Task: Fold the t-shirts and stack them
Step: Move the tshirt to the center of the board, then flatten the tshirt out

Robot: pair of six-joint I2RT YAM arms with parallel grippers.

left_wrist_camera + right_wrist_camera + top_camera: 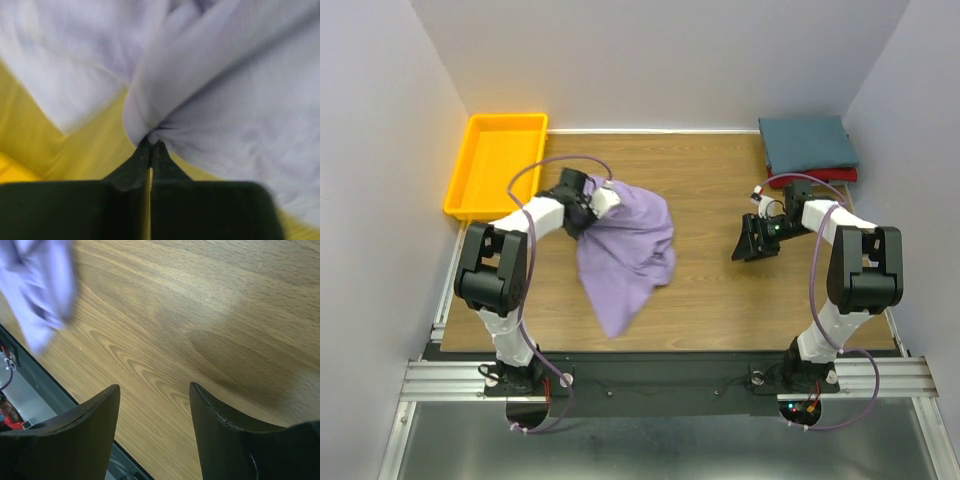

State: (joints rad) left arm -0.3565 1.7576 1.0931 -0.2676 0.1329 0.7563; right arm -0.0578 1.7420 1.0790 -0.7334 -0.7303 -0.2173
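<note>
The lavender t-shirt point(625, 245) lies crumpled and unfolded on the left half of the table, one end trailing toward the near edge. My left gripper point(603, 196) is at the shirt's far upper corner. In the left wrist view the gripper point(151, 143) is shut, pinching a bunched fold of the lavender cloth point(225, 100). My right gripper point(752, 245) hovers over bare wood on the right, apart from the shirt. Its jaws point(155, 387) stand open with nothing between them. The lavender shirt point(42, 290) shows at that view's top left. A folded dark teal t-shirt point(807, 143) rests on a folded red one point(817, 177) at the far right.
A yellow-orange tray point(495, 160) stands at the far left corner, just beyond the left arm. The wooden table point(720, 300) is walled on three sides. A black metal rail point(670, 375) runs along the near edge.
</note>
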